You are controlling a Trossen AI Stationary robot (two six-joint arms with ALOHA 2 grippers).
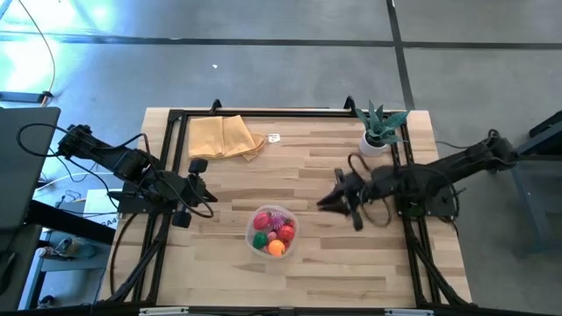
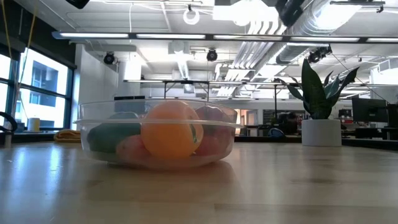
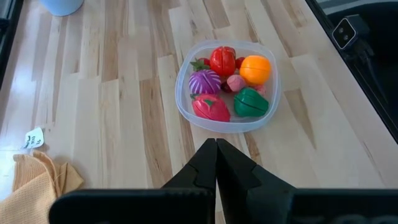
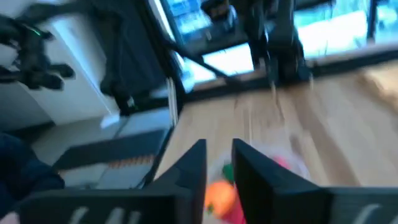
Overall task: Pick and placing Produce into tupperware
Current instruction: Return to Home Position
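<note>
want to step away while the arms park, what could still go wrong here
The right hand is high up, to the right of the container; a dip while turning away might shove it. The orange reaches about to the rim, so a bump could roll it out. The potted plant stands right beside the right arm and might get clipped. The left hand waits opposite.
</note>
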